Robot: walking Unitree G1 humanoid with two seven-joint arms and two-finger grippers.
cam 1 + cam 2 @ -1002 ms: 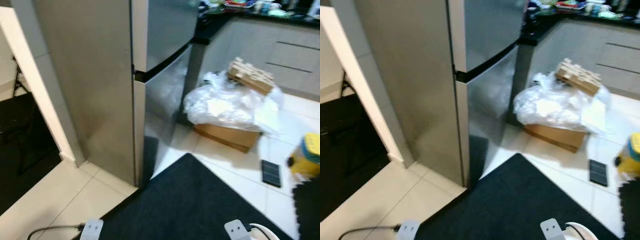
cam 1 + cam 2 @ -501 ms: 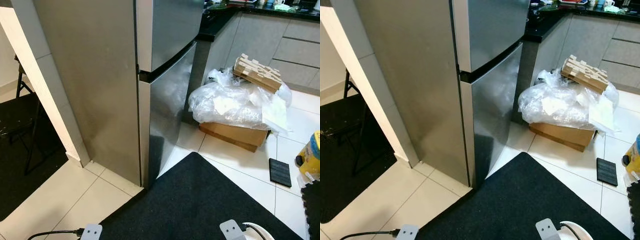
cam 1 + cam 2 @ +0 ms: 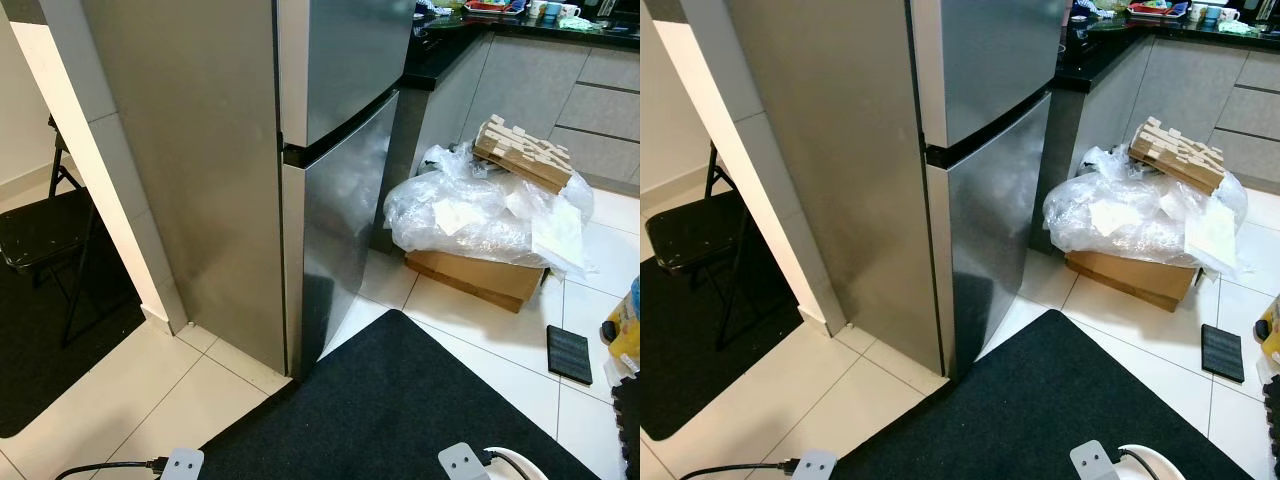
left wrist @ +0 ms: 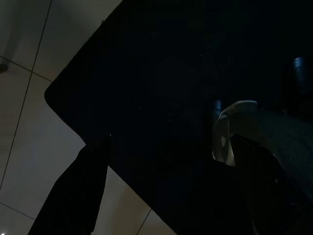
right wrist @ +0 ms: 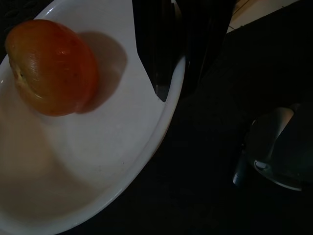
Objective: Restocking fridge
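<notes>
Moved: camera swung slightly left; fridge (image 3: 300, 150) sits steadier and sharper, both doors shut.
Right gripper (image 5: 171, 73): fingers pinched on the rim of the plate (image 5: 98, 186), tomato (image 5: 49, 66) riding in it.
Left gripper (image 4: 161, 186): fingers spread, hanging idle over the mat (image 3: 400, 400).
Key relation: fridge lies ahead-left, left arm nearer and free.

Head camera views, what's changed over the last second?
The camera itself shifted and the blur cleared, bringing the folding chair into view. The things stayed put: fridge doors shut, plastic-covered box on the floor, right gripper holding the white bowl with the tomato.
</notes>
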